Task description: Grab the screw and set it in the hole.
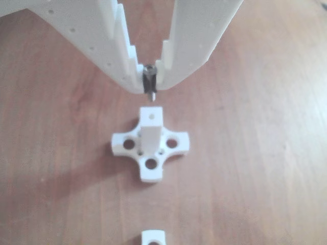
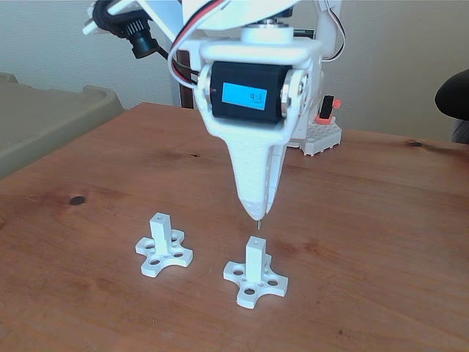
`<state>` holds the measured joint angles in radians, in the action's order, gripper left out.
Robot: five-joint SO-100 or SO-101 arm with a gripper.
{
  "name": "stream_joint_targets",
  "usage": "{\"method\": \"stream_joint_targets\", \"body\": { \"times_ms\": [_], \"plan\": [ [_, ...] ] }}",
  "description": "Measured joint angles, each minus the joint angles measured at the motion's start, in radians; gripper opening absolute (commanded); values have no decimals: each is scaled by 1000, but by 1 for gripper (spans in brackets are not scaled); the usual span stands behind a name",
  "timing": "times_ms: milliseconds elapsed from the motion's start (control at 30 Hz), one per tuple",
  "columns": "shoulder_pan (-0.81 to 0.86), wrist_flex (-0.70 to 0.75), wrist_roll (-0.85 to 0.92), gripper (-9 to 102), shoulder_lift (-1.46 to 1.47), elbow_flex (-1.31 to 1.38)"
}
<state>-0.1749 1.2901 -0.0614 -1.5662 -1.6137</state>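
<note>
In the other view my gripper [image 1: 149, 84] is shut on the screw [image 1: 149, 82], a small dark-grey metal piece pinched head-up between the two white fingertips with its tip pointing down. Just below it stands a white post [image 1: 152, 133] on a cross-shaped base, and the hole [image 1: 151, 116] shows as a tiny opening in the post's square top face. In the fixed view the gripper [image 2: 256, 209] points straight down, and the screw's tip [image 2: 258, 217] hangs a short gap above that same post [image 2: 254, 258].
A second white post [image 2: 160, 229] with a cross base stands to the left in the fixed view, and its top shows at the lower edge of the other view [image 1: 153, 237]. The wooden table [image 2: 381, 242] has bare room around both posts. The arm's base [image 2: 322, 136] sits behind.
</note>
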Motion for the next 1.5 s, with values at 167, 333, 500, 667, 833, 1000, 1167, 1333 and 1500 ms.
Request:
{"method": "stream_joint_targets", "body": {
  "times_ms": [167,333,500,667,833,1000,1167,1333,1500],
  "plan": [
    [0,-11,0,-4,0,-14],
    [0,-15,0,-4,0,-20],
    [0,-15,0,-4,0,-20],
    [0,-21,0,-4,0,-20],
    [0,-34,0,-4,0,-20],
    [0,-34,0,-4,0,-20],
    [0,-34,0,-4,0,-31],
    [0,-34,0,-4,0,-37],
    [0,-37,0,-4,0,-37]
  ]
}}
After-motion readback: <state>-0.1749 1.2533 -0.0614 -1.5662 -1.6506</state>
